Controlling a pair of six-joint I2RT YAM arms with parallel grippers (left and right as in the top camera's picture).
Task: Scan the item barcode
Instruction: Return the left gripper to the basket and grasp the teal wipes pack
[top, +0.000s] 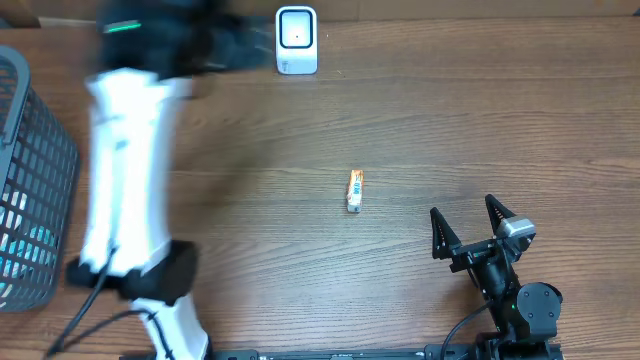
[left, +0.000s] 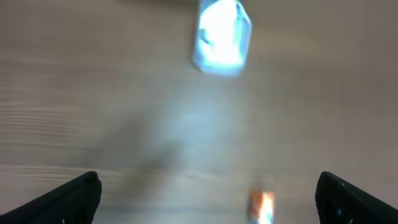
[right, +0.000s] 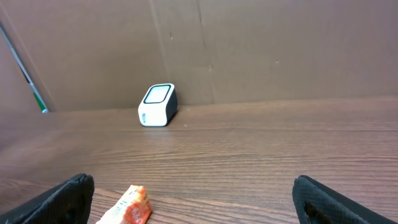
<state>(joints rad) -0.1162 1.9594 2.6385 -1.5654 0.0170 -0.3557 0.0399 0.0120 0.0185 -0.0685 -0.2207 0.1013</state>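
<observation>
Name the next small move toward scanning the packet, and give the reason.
Probably bring the right gripper forward and to its left, over the orange packet, ready to close on it. The packet lies loose on the table, held by neither arm; the right jaws stand open and close by, while the left gripper shows blurred up near the scanner.

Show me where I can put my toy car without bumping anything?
The biggest bare patch of table is the far right corner, right of the scanner and beyond the right gripper. There is also room between the scanner and the orange packet, and between the packet and the left arm. The left edge is crowded: basket and left arm sit close together.
</observation>
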